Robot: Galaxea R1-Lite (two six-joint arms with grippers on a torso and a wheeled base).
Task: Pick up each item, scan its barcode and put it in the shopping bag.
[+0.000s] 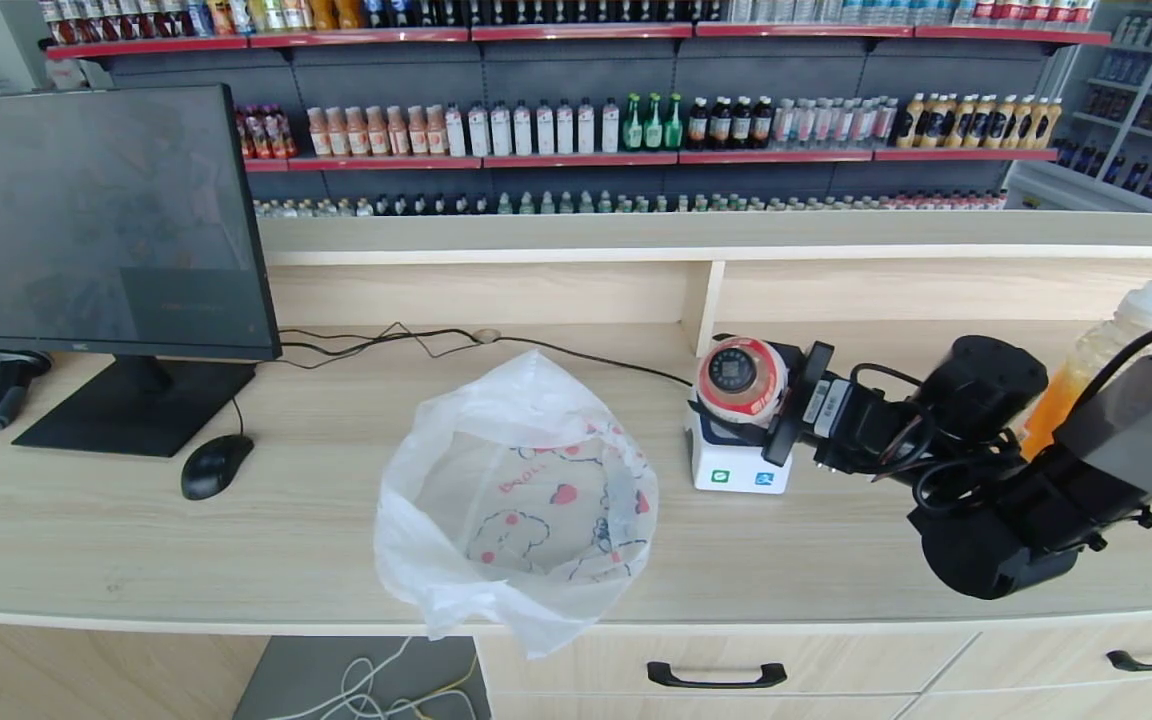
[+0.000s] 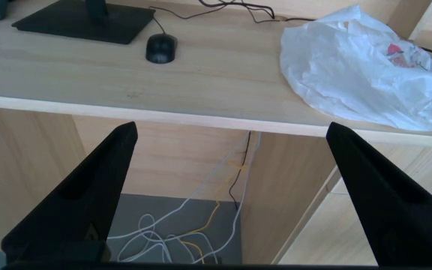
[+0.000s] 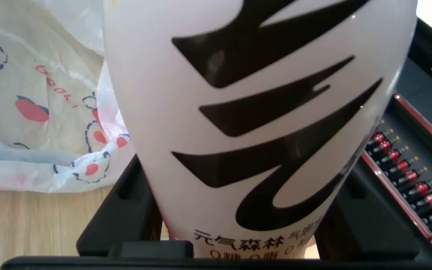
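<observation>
A shop counter [image 1: 236,580] is facing shelves of drinks. The right gripper [image 3: 246,232] is clamping a white bottle [image 3: 261,112] with black stripes around its middle, one finger on each side. In the head view the bottle [image 1: 741,378] is lying tilted just over a small white scanner box [image 1: 741,470], one round end towards the camera.

The bottle is probably smooth, round plastic, stiff but slippery, and fairly heavy if full. The middle of its body looks like the safest place to grip.

The left gripper [image 2: 231,202] is hanging empty with its fingers wide apart, in front of the counter and below its edge.

A thin, soft plastic shopping bag [image 1: 516,500] is sitting open-mouthed near the front edge, with bare counter between it and the scanner box. Its rim is likely to fold if brushed.

A raised ledge is running behind the scanner box. An orange drink bottle [image 1: 1096,370] is standing close behind the right arm
</observation>
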